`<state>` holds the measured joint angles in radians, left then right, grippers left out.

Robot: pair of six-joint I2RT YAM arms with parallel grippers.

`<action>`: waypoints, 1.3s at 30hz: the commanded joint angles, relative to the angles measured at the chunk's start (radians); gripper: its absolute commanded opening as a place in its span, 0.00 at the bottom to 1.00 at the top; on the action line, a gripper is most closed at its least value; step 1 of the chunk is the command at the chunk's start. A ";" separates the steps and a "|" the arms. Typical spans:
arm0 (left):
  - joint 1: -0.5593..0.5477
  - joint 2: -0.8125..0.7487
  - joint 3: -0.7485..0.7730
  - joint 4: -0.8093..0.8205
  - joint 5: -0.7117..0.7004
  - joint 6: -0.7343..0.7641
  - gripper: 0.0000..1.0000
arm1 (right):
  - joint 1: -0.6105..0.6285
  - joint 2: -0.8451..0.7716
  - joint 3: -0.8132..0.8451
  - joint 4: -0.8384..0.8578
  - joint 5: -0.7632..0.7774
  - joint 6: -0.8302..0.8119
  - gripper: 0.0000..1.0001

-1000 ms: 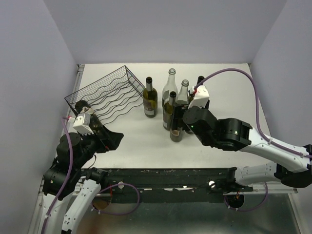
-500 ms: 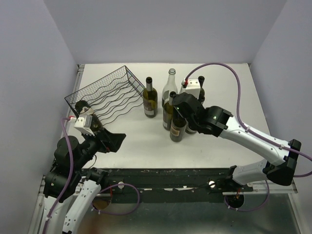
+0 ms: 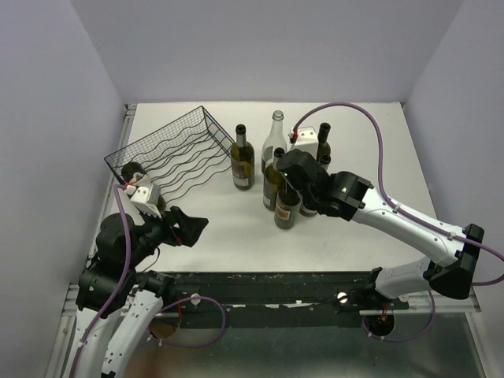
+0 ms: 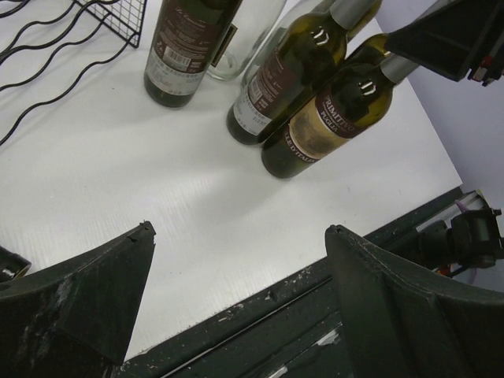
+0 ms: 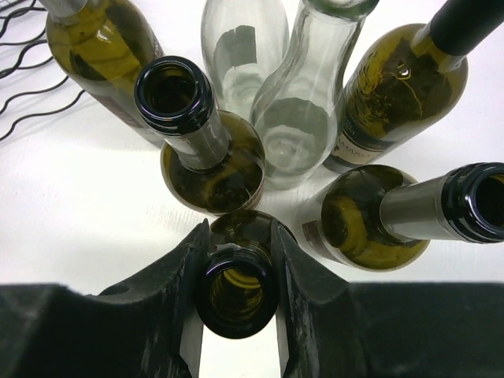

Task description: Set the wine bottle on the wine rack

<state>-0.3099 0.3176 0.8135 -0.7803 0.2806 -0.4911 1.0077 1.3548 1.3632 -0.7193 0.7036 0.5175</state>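
The wine bottle [image 3: 285,211], dark green with a tan label, stands upright at the front of a cluster of bottles. My right gripper [image 3: 288,187] reaches over it from the right and is shut on its neck. The right wrist view shows the bottle's open mouth [image 5: 236,295] held in the right gripper [image 5: 238,236], a finger [image 5: 177,291] pressed to each side. The black wire wine rack [image 3: 173,153] lies at the far left with a dark bottle in it. My left gripper [image 3: 193,228] hovers open near the table's front edge, holding nothing. In the left wrist view this same bottle [image 4: 331,118] shows beyond the open left gripper [image 4: 239,230].
Several other bottles stand close around the held one: a dark labelled bottle [image 3: 242,161] beside the rack, a clear one [image 3: 276,134], an olive one [image 3: 272,185] touching distance to its left, more behind the arm. The table's front edge [image 4: 260,299] runs under my left gripper.
My right arm came down over the bottle cluster and its gripper closed on the front bottle's neck. My left gripper shifted slightly right and nearer, staying open.
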 commanded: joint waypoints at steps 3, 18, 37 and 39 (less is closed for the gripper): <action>-0.001 0.017 -0.027 0.087 0.159 0.059 0.99 | -0.006 -0.002 0.074 -0.037 -0.088 -0.016 0.01; -0.057 0.089 -0.160 0.365 0.468 0.098 0.99 | -0.004 -0.071 0.185 0.038 -0.529 0.042 0.01; -0.264 0.161 -0.284 0.466 0.404 0.192 0.99 | -0.006 -0.046 0.264 0.221 -0.834 0.203 0.01; -0.265 0.176 -0.284 0.464 0.405 0.200 0.99 | -0.004 -0.052 0.267 0.230 -0.846 0.214 0.01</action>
<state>-0.5667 0.4686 0.5339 -0.3176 0.7067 -0.3256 1.0012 1.3193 1.5661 -0.6617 -0.0494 0.6453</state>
